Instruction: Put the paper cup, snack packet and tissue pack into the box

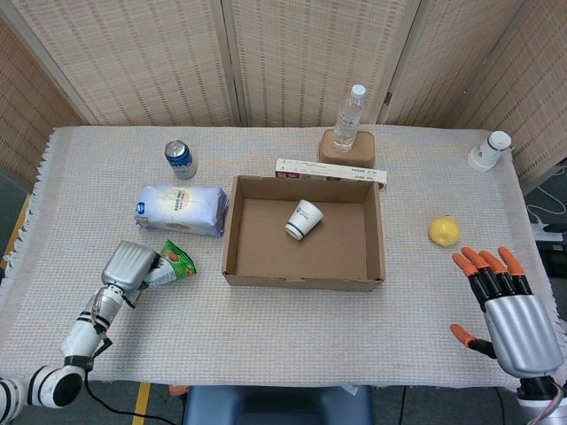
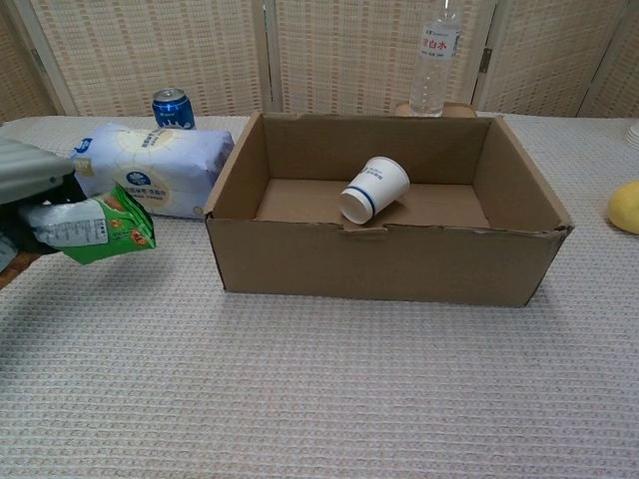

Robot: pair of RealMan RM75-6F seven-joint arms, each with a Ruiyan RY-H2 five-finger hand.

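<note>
A cardboard box point(image 1: 303, 280) point(image 2: 389, 264) sits mid-table, open at the top. Inside it a white paper cup point(image 1: 303, 220) point(image 2: 374, 189) lies on its side. My left hand point(image 1: 129, 266) point(image 2: 28, 183) holds the green snack packet point(image 1: 174, 262) point(image 2: 95, 228) left of the box, just above the cloth. The blue-and-white tissue pack point(image 1: 181, 210) point(image 2: 150, 167) lies on the table behind the packet, beside the box's left wall. My right hand point(image 1: 512, 310) rests open at the table's right front, fingers spread, holding nothing; the chest view does not show it.
A blue can point(image 1: 180, 159) point(image 2: 173, 108) stands behind the tissue pack. A water bottle point(image 1: 350, 119) point(image 2: 435, 58) stands on a brown block behind the box. A yellow fruit point(image 1: 444, 231) point(image 2: 626, 207) lies right of the box. Another cup point(image 1: 489, 150) lies far right.
</note>
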